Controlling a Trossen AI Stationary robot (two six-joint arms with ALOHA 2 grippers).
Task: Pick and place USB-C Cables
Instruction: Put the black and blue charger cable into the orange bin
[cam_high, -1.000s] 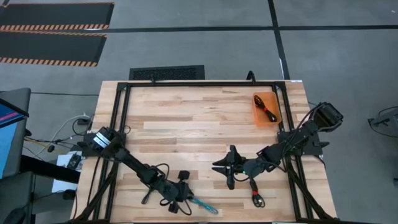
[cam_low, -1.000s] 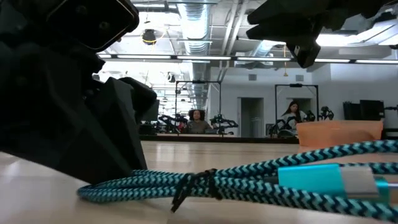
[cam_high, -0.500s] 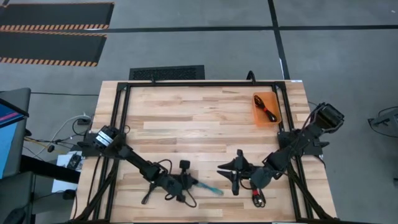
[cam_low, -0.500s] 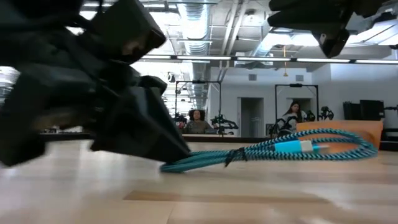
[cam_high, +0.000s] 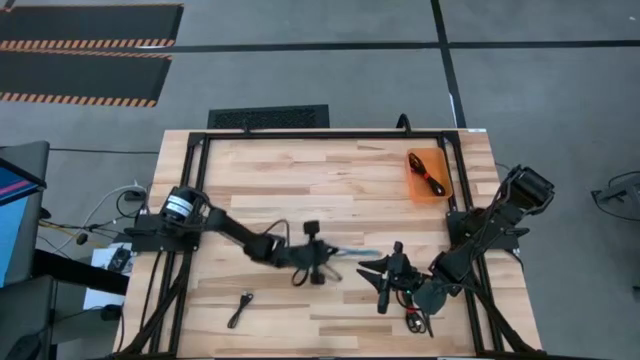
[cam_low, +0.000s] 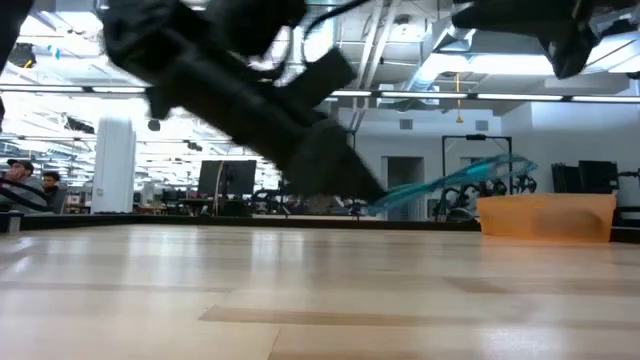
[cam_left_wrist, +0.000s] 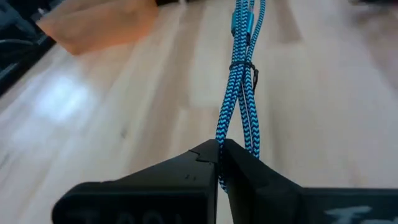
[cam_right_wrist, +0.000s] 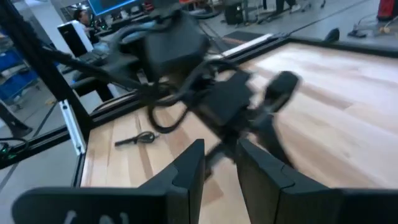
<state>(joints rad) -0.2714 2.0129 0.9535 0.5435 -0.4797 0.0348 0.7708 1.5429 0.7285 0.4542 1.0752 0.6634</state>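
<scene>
A pale wooden plank desk framed by black rails carries the scene from overhead. Its broad middle lies bare, which in all likelihood is the lane left for carrying cables across to the flat orange rectangular tray at about two o'clock, close to the far right rail.

The left gripper, reaching in from nine o'clock to just left of centre, has its jaws clamped on one end of the braided teal USB-C cable. The bundle trails freely ahead of the fingers, clear of the wood in the table-level view, a pinch at the end that probably lets the rest drop into the tray first. A thin black-and-red cable already lies inside that tray.

The right gripper hangs at about five o'clock with its jaws parted and nothing between them, apparently poised near the red-and-black cable lying beside the front edge beneath the arm. The two grippers sit near each other, so the passage toward two o'clock looks narrow on that side.

A small dark grey-black cable rests alone at seven o'clock, near the front edge, with open wood around it.
</scene>
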